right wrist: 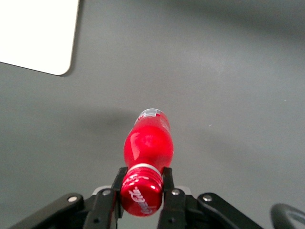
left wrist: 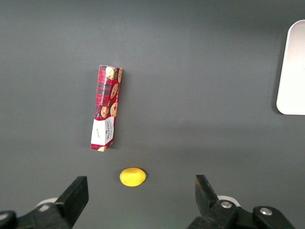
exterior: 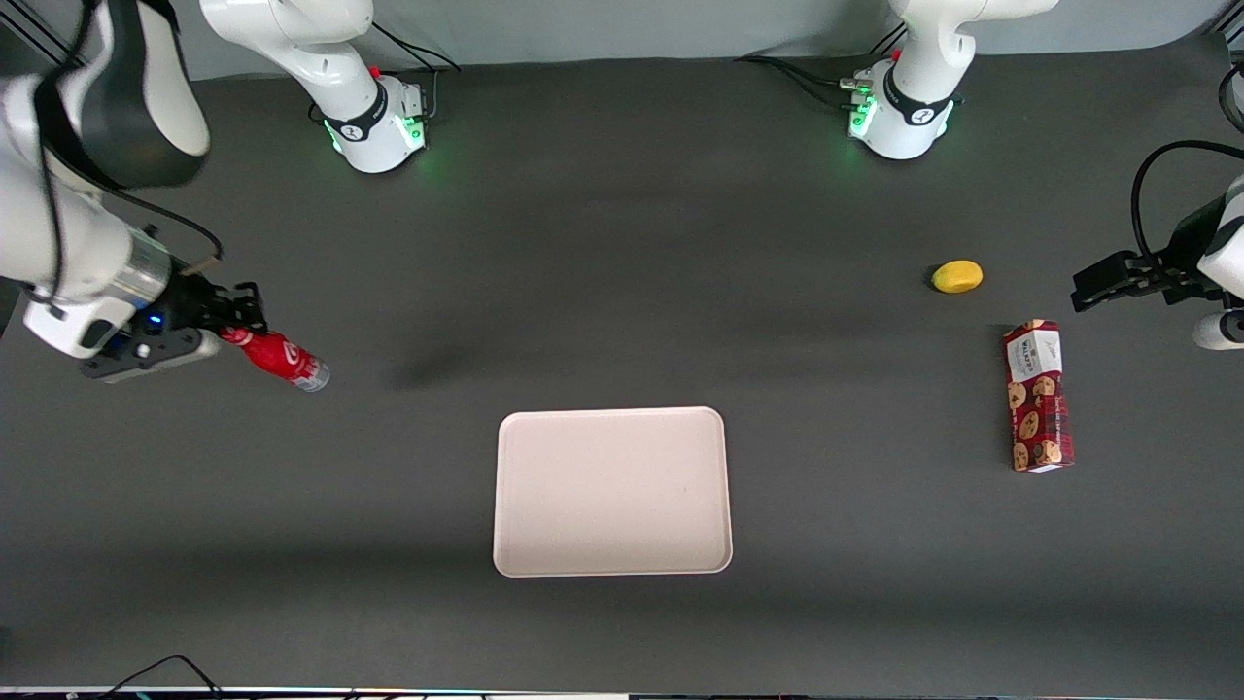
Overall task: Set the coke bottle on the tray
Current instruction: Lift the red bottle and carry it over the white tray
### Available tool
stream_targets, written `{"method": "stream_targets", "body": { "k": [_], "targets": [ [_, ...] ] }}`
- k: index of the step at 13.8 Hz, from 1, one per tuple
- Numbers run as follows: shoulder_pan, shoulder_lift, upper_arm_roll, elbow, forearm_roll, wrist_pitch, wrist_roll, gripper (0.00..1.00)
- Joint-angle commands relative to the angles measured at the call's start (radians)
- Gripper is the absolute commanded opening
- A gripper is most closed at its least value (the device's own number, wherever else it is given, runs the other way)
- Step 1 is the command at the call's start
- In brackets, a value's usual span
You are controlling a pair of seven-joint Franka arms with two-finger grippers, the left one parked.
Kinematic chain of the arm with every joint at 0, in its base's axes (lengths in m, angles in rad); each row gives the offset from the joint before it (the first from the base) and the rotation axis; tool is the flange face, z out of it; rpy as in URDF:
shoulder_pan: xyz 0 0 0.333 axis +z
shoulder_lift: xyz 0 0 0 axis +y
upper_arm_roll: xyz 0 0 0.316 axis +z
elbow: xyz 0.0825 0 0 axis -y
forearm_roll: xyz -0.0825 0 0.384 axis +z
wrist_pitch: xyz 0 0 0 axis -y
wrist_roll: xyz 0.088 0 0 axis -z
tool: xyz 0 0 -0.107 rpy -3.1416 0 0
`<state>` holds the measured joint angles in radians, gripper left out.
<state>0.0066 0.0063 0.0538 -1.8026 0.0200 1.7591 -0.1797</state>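
My right gripper [exterior: 236,329] hangs above the table toward the working arm's end, shut on the cap of the coke bottle [exterior: 279,357]. The bottle is red with a red cap and white script, and it tilts with its clear base pointing down toward the table. In the right wrist view the cap sits clamped between the gripper's [right wrist: 142,183] two fingers, with the bottle's body [right wrist: 148,143] reaching away from them. The tray [exterior: 612,491], pale cream-pink with rounded corners, lies flat nearer to the front camera than the bottle, and one corner of the tray [right wrist: 38,33] shows in the right wrist view.
A red cookie box [exterior: 1038,396] and a small yellow object [exterior: 957,276] lie toward the parked arm's end of the table. Both arm bases [exterior: 374,122] stand at the back edge. Dark table surface separates the bottle from the tray.
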Motion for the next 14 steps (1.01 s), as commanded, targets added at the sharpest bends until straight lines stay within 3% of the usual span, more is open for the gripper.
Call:
{"method": "stream_targets", "body": {
  "k": [1, 5, 8, 11, 14],
  "targets": [
    [0.004, 0.017, 0.003, 0.107, 0.008, -0.087, -0.02, 0.0],
    [0.087, 0.056, 0.0, 0.156, 0.008, -0.076, 0.064, 0.0],
    [0.223, 0.095, -0.025, 0.206, 0.017, -0.076, 0.228, 0.0],
    [0.395, 0.148, -0.103, 0.276, 0.018, -0.058, 0.395, 0.0],
    [0.47, 0.242, -0.111, 0.334, 0.044, 0.032, 0.532, 0.0]
  ]
}}
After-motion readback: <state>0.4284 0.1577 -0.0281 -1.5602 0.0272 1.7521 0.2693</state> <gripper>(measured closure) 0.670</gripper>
